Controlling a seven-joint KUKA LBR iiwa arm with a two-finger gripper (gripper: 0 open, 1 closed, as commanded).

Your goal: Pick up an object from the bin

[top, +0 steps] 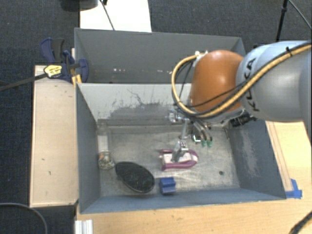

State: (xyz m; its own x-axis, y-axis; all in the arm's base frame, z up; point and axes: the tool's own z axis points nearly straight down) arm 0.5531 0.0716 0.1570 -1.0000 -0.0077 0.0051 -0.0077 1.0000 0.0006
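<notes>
Here the tool [180, 151] is hanging just over a purple-and-white thing [188, 163] lying mid-floor in the bin [253, 155]. I cannot tell how far the tool is open. Bare floor is lying open rightward, and a blue block [167, 185] is sitting by the front wall.

One camera sits up above the grey bin [185, 200] and looks down into it. It leans in from the bin's near side, so the bin's far wall [146, 57] shows big. It sees the whole bin and some floor [29, 13] round it. The arm [282, 82] comes in from the bin's right.
</notes>
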